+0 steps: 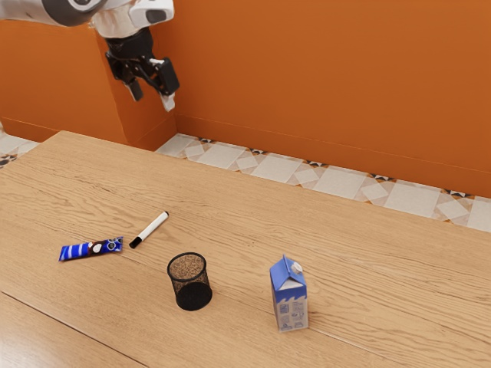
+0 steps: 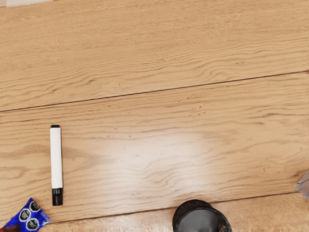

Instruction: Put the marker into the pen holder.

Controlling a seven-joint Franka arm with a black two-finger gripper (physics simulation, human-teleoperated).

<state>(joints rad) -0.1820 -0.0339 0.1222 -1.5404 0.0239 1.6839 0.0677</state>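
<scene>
High above the table's far side in the exterior view, my gripper (image 1: 150, 98) stands open, its two fingers apart with nothing between them. The white marker (image 1: 149, 229) with a black cap lies flat on the wood, well below the hand; the wrist view has the marker (image 2: 56, 164) too. A black mesh pen holder (image 1: 189, 281) stands upright a short way from the marker. In the wrist view the pen holder (image 2: 202, 218) is partly cut off at the edge.
A blue snack packet (image 1: 91, 249) lies beside the marker's capped end. The blue and white milk carton (image 1: 289, 294) stands past the pen holder, toward the exterior view's right. All rest on the wooden table (image 1: 253, 222), with an orange wall behind.
</scene>
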